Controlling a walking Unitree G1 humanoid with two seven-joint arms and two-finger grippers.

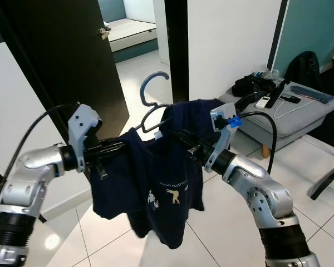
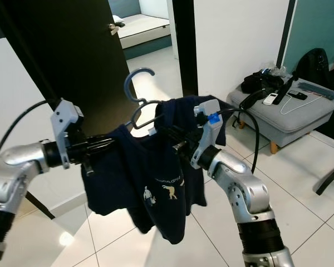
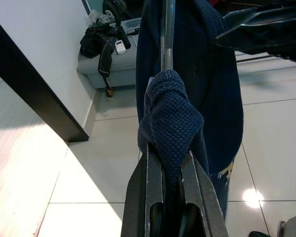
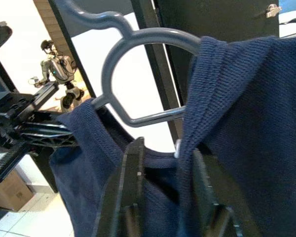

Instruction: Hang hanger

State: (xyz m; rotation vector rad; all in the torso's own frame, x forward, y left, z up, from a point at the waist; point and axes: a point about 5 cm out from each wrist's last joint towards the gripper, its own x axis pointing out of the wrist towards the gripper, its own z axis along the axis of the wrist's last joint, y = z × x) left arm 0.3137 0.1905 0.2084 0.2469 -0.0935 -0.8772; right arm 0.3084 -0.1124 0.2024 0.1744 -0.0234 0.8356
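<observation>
A grey-blue plastic hanger [image 1: 154, 89] carries a navy T-shirt [image 1: 156, 183] with a small print on its front, held up in the air before me, hook upward. My left gripper [image 1: 118, 148] is shut on the shirt-covered left shoulder of the hanger; in the left wrist view the fingers [image 3: 153, 187] pinch the navy fabric [image 3: 171, 118]. My right gripper [image 1: 182, 138] is open at the right shoulder, where navy cloth [image 4: 237, 98] lies between its fingers [image 4: 130, 187] below the hanger's neck loop [image 4: 138, 39]. The hanger's arms are hidden under the shirt.
A dark open door [image 1: 72, 50] stands just behind the hanger, with a doorway to a room with a bed [image 1: 131, 28] beyond. A grey bench [image 1: 300, 119] with a black bag, a remote and cables sits at the right. White tiled floor [image 1: 222, 245] lies below.
</observation>
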